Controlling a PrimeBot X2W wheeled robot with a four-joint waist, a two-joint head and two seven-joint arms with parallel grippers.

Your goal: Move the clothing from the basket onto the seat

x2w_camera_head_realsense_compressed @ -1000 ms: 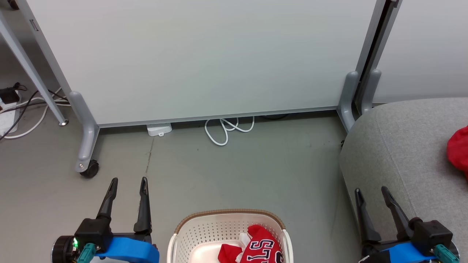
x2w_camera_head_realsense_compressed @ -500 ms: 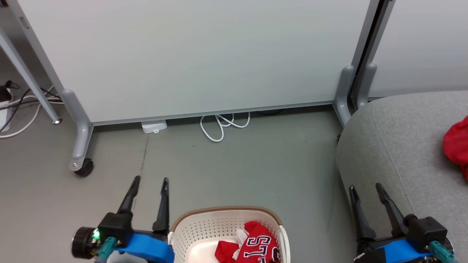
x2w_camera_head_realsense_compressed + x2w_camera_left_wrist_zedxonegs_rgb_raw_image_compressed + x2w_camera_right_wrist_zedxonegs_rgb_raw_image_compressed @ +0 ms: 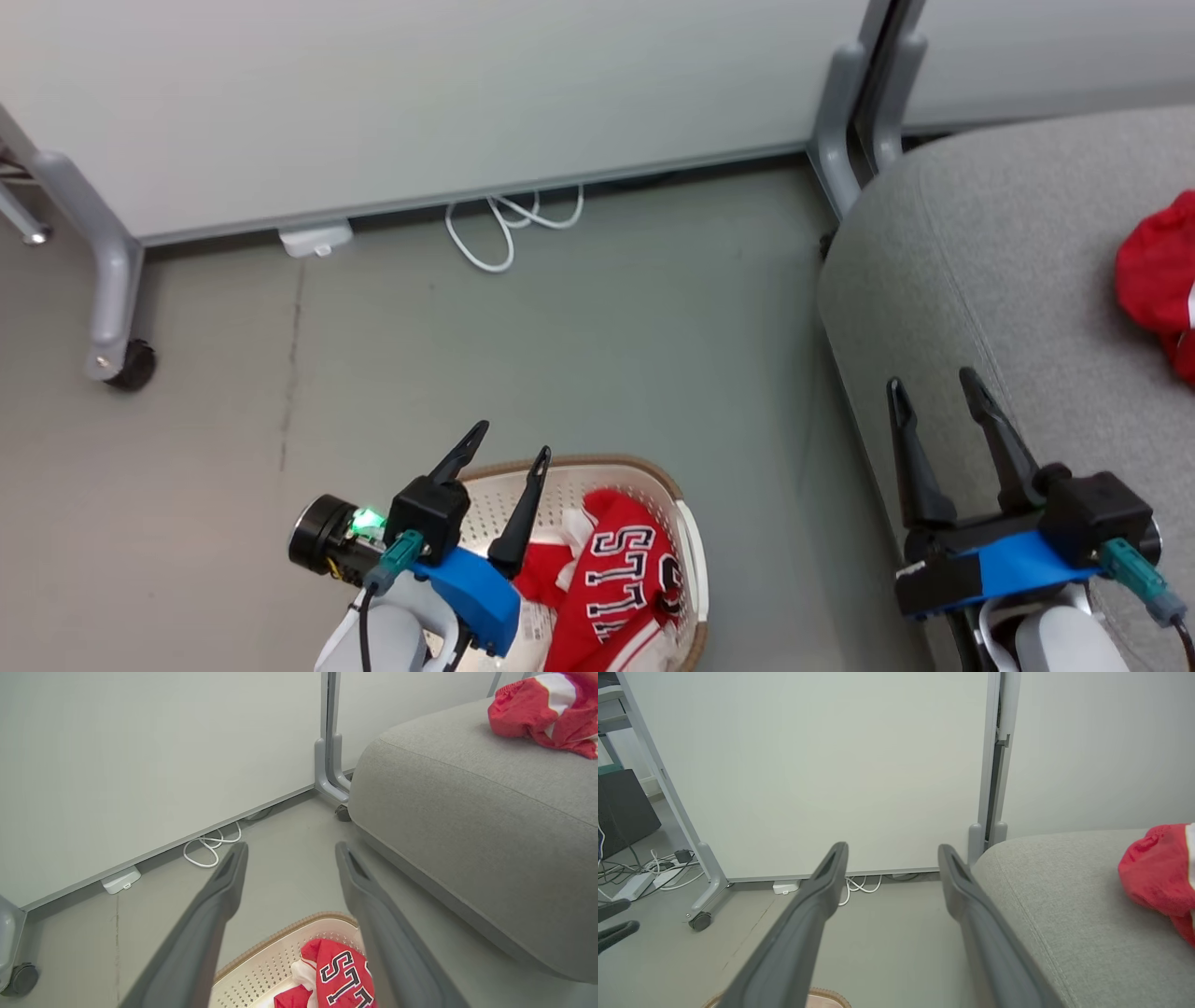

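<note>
The cream basket (image 3: 686, 551) with a brown rim (image 3: 280, 935) stands on the floor at the bottom of the head view. In it lies a red jersey with block letters (image 3: 621, 583) (image 3: 343, 975). My left gripper (image 3: 513, 443) hangs open over the basket's left part, with nothing between its fingers (image 3: 219, 896). A second red garment with white trim (image 3: 1158, 275) (image 3: 544, 709) (image 3: 1157, 872) lies on the grey seat (image 3: 980, 271) (image 3: 467, 812) (image 3: 1064, 914). Over the seat's near left edge my right gripper (image 3: 934, 387) stands open and empty.
Pale grey partition panels (image 3: 420, 93) on grey feet close off the back. A caster (image 3: 131, 366) sits at the left foot. A white cable loop (image 3: 495, 233) and a small white box (image 3: 316, 240) lie under the panel. Grey floor (image 3: 560, 345) separates basket and seat.
The head view has tilted down and turned, so the whole scene shifted. My left gripper has moved right, from beside the basket to over it. The right gripper keeps its place by the seat.
</note>
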